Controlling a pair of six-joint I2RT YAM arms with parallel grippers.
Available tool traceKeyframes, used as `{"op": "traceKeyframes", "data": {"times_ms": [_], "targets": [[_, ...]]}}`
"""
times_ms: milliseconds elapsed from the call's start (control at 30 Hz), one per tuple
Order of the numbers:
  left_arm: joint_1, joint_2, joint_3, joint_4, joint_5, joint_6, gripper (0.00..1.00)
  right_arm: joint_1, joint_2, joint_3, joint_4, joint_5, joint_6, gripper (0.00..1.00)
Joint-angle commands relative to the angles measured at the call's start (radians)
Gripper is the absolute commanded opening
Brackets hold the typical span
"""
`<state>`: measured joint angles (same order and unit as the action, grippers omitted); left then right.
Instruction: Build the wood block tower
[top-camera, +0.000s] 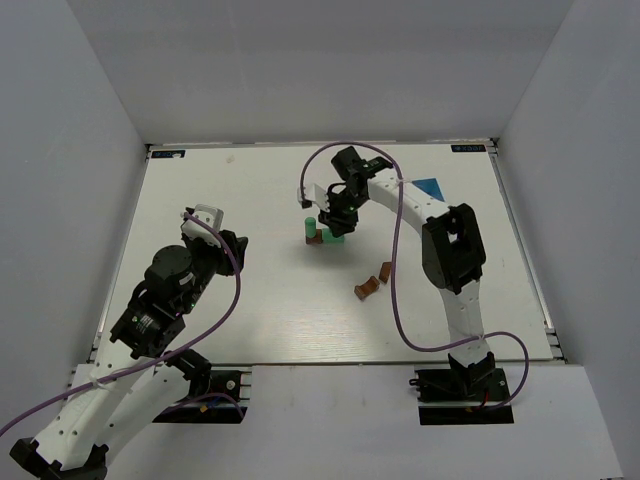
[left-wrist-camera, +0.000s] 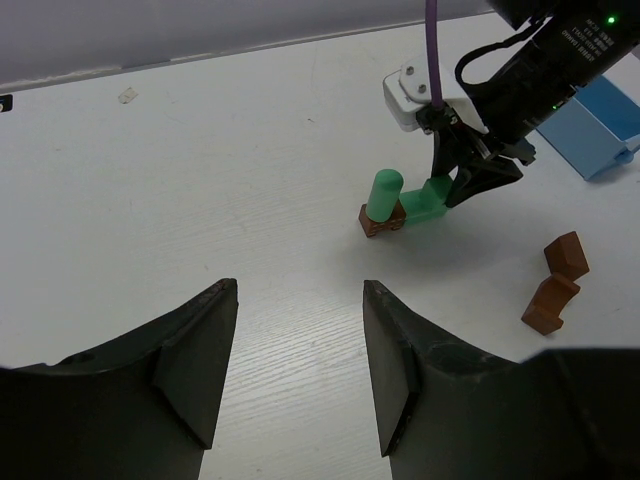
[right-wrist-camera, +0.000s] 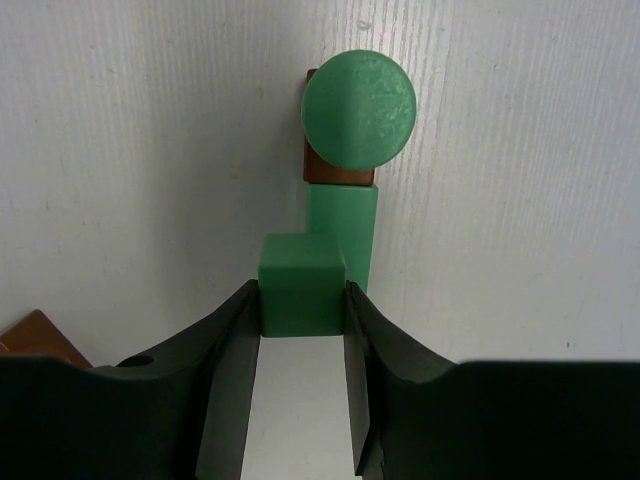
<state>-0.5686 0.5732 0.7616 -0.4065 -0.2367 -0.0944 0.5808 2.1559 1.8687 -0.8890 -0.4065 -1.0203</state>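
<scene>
My right gripper (right-wrist-camera: 302, 300) is shut on a mint-green cube (right-wrist-camera: 302, 285), held low against a flat green block (right-wrist-camera: 350, 225) lying on the table. Beyond that block, a green cylinder (right-wrist-camera: 358, 110) stands on a reddish-brown block (right-wrist-camera: 335, 175). This cluster shows in the top view (top-camera: 320, 235) and in the left wrist view (left-wrist-camera: 400, 205) with the right gripper (left-wrist-camera: 470, 180) over it. Two loose brown blocks (top-camera: 375, 280) lie to the near right. My left gripper (left-wrist-camera: 300, 295) is open and empty, well to the left of the cluster (top-camera: 236, 250).
A small blue open-topped box (top-camera: 425, 187) sits at the back right behind the right arm, also in the left wrist view (left-wrist-camera: 600, 125). The brown loose blocks (left-wrist-camera: 555, 280) lie right of the cluster. White walls surround the table (top-camera: 200, 320).
</scene>
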Motion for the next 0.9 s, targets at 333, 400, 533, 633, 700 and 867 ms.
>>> {"op": "traceKeyframes", "data": {"times_ms": [333, 400, 533, 633, 700, 867], "targets": [[0.006, -0.001, -0.004, 0.015, 0.013, 0.001, 0.63, 0.008, 0.019, 0.047, 0.048, 0.038, 0.062, 0.0], [0.006, -0.001, -0.004, 0.015, 0.013, 0.001, 0.63, 0.01, 0.021, 0.044, 0.051, 0.041, 0.062, 0.0], [0.006, -0.001, -0.004, 0.015, 0.013, 0.001, 0.63, 0.01, 0.019, 0.04, 0.064, 0.046, 0.068, 0.0], [0.006, -0.001, -0.004, 0.015, 0.013, 0.001, 0.63, 0.011, 0.019, 0.038, 0.068, 0.049, 0.075, 0.0], [0.006, -0.001, -0.004, 0.015, 0.013, 0.001, 0.63, 0.01, 0.018, 0.037, 0.067, 0.051, 0.077, 0.0], [0.006, -0.001, -0.004, 0.015, 0.013, 0.001, 0.63, 0.013, 0.019, 0.038, 0.068, 0.054, 0.075, 0.0]]}}
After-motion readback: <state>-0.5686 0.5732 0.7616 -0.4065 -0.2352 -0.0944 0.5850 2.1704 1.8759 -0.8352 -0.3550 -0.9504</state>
